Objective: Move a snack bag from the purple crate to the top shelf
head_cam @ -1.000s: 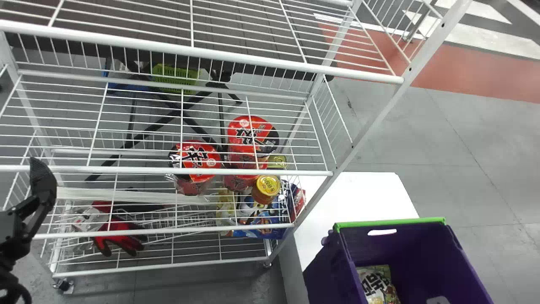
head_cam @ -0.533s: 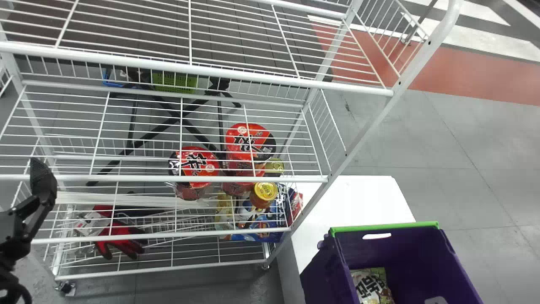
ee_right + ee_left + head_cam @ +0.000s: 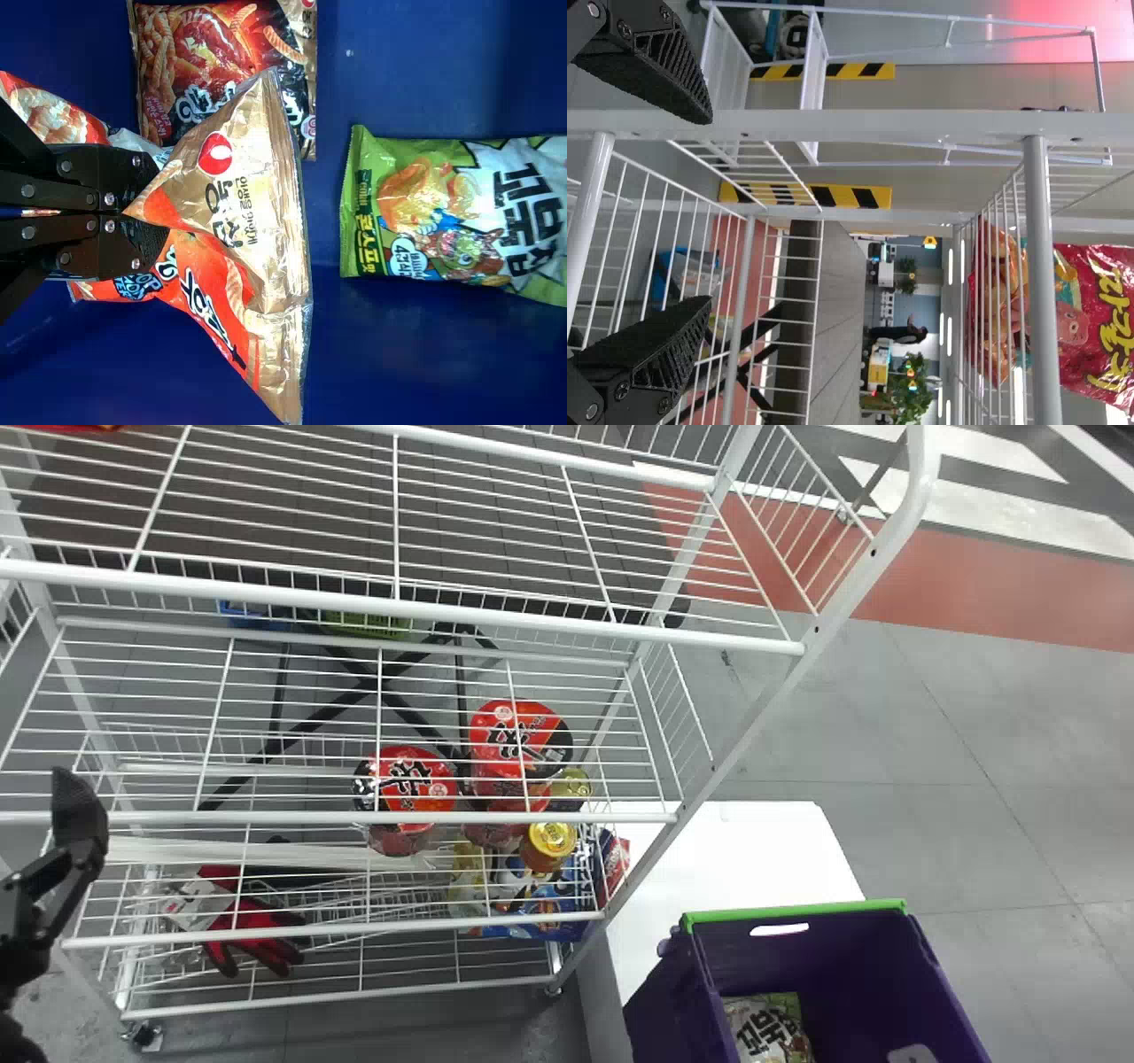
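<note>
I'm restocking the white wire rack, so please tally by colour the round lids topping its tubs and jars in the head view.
Red-and-black round lids: 2
Gold round lid: 1
Olive-green round lid: 1
Total: 4

"Any room on the top shelf [image 3: 396,514]?"

"Plenty, from the middle rightward. A red bag [image 3: 66,428] sits at the left."

"What could the right claw [image 3: 142,212] bump?"

"The crate's [image 3: 797,908] walls, around the bags below. Over there, the front rail [image 3: 399,607] crosses the shelf's near edge, side wires [image 3: 802,589] fence the right end, and a post [image 3: 740,731] slants up."
</note>
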Motion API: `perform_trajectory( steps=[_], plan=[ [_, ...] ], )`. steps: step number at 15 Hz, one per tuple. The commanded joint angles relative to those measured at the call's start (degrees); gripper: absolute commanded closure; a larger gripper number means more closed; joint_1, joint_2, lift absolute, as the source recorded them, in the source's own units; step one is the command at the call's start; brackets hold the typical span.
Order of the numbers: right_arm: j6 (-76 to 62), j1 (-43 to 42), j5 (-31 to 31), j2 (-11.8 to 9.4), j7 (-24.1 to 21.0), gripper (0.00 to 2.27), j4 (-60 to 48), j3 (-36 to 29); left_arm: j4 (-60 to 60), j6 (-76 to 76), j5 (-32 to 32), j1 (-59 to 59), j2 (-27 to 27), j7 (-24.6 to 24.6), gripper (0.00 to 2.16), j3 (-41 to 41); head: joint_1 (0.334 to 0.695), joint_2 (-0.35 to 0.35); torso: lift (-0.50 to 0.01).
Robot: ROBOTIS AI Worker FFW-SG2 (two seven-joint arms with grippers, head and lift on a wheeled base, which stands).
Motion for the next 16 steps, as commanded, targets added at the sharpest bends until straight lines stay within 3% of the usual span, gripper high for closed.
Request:
perform_trajectory(
  steps=[1,16],
  plan=[
    [-0.81,-0.23,0.0,0.0,-0.04,2.07,0.31,0.15,-0.67,0.0,-0.02,0.96,0.01,0.0,0.1,0.77,0.695,-0.35,-0.246],
    [-1.69,-0.59,0.18,0.17,-0.22,2.07,0.22,0.41,-2.43,0.0,-0.11,2.54,0.09,0.0,0.1,2.17,0.695,-0.35,-0.186]
  ],
)
